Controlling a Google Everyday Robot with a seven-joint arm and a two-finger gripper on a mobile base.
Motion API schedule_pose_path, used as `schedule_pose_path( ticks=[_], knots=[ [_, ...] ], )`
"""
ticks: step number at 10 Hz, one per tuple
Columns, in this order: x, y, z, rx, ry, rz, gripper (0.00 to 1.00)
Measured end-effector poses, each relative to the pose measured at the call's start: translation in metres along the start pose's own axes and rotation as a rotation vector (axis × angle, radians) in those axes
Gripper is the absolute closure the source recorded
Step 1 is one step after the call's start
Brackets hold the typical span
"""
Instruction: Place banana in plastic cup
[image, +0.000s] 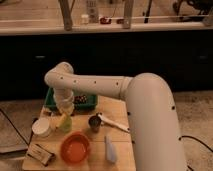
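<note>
The light-green plastic cup (65, 126) stands on the wooden table (117, 107), left of the middle. The banana (63, 119) shows as a yellow shape at the cup's mouth, directly under my gripper (65, 109). I cannot tell whether it is still held or rests in the cup. The gripper hangs straight down from the white arm, just above the cup.
A white round container (42, 127) stands left of the cup. An orange bowl (75, 147) is in front. A dark metal cup (94, 123) and a white utensil (116, 123) lie to the right. A green tray (86, 102) sits behind, a pale blue object (110, 149) and a brown packet (41, 153) near the front edge.
</note>
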Motion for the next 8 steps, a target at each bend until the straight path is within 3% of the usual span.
schedule_pose_path(
  ticks=[5, 8],
  knots=[
    [-0.0093, 0.0011, 0.0019, -0.005, -0.008, -0.028, 0.26],
    [-0.0096, 0.0021, 0.0017, 0.001, -0.01, -0.034, 0.2]
  ],
)
